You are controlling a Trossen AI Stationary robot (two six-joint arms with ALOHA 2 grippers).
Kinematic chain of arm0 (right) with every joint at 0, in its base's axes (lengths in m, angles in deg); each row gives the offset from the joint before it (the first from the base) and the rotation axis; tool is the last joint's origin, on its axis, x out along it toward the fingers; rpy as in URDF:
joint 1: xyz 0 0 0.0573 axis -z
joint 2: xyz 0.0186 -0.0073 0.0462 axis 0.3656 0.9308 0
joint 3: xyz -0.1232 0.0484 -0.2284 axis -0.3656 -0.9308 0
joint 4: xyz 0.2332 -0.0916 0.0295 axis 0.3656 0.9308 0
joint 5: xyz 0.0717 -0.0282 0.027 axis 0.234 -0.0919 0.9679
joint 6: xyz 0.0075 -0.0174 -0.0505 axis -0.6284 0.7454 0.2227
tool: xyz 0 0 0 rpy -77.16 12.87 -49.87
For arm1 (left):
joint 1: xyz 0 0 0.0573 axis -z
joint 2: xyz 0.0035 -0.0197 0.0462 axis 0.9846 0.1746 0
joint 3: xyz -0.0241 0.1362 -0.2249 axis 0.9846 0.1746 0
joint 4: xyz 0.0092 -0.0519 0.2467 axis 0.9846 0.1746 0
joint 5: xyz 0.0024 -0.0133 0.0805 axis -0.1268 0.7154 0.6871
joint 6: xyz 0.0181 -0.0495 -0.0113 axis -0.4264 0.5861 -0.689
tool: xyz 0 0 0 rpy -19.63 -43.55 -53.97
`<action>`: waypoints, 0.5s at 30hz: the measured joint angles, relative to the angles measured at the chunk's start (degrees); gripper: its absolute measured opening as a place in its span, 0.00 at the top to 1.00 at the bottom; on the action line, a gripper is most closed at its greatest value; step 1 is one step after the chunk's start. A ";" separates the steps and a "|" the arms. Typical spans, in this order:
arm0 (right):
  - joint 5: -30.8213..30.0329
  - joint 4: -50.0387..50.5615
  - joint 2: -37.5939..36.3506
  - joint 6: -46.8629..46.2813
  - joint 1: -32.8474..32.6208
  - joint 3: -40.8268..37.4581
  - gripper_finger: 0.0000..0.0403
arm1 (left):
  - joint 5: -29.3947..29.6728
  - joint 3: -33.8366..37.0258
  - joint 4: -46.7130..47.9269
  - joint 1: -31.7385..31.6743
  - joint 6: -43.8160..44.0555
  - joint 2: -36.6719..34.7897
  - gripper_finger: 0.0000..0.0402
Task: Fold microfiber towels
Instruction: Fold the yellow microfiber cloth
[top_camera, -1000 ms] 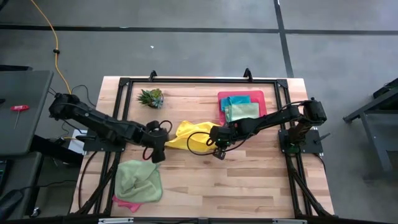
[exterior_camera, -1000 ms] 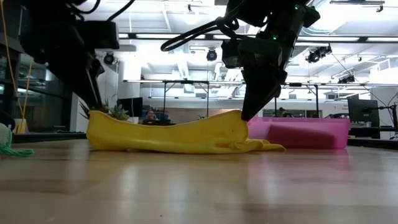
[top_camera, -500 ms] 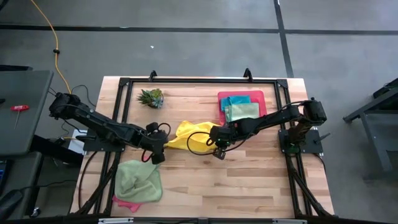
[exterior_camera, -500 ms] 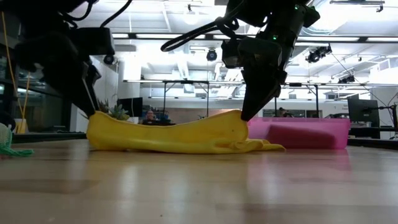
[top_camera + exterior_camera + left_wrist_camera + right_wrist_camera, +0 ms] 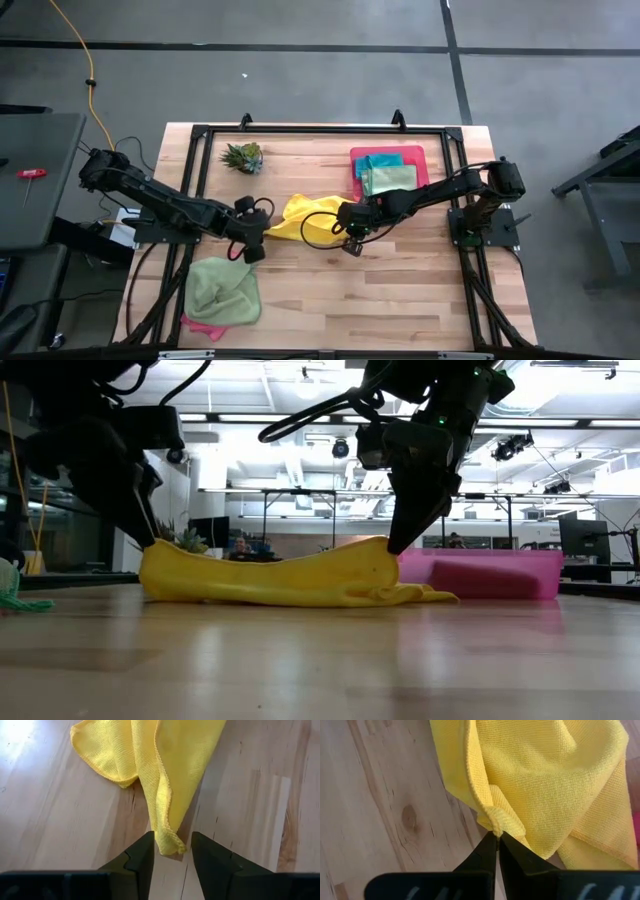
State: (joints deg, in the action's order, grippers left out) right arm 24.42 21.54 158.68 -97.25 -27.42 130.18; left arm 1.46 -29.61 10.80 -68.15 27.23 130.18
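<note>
A: From above, where is the yellow towel (image 5: 300,215)?
B: Mid-table, bunched. The left gripper (image 5: 254,243) sits at its eight o'clock corner, the right gripper (image 5: 347,222) at its three o'clock edge.

A: And from table height?
B: It lies in a low heap, both arms reaching down to its ends.

A: The left wrist view?
B: A towel corner lies between the parted fingers (image 5: 137,865), not clamped.

A: The right wrist view?
B: The fingers (image 5: 485,857) are pinched closed on a fold of the yellow towel.
</note>
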 joint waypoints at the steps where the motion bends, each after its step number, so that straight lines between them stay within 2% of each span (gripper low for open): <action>1: 0.00 0.00 0.00 0.00 0.00 0.00 1.00 | 0.01 0.00 0.03 0.00 -0.01 0.00 0.72; 15: -0.01 0.04 0.00 -0.13 0.00 0.00 1.00 | 2.09 -0.02 0.13 -0.02 -1.80 1.01 0.74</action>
State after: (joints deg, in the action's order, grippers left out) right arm 24.41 21.58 158.68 -97.38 -27.42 130.18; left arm 3.55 -29.63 10.94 -68.18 25.43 131.19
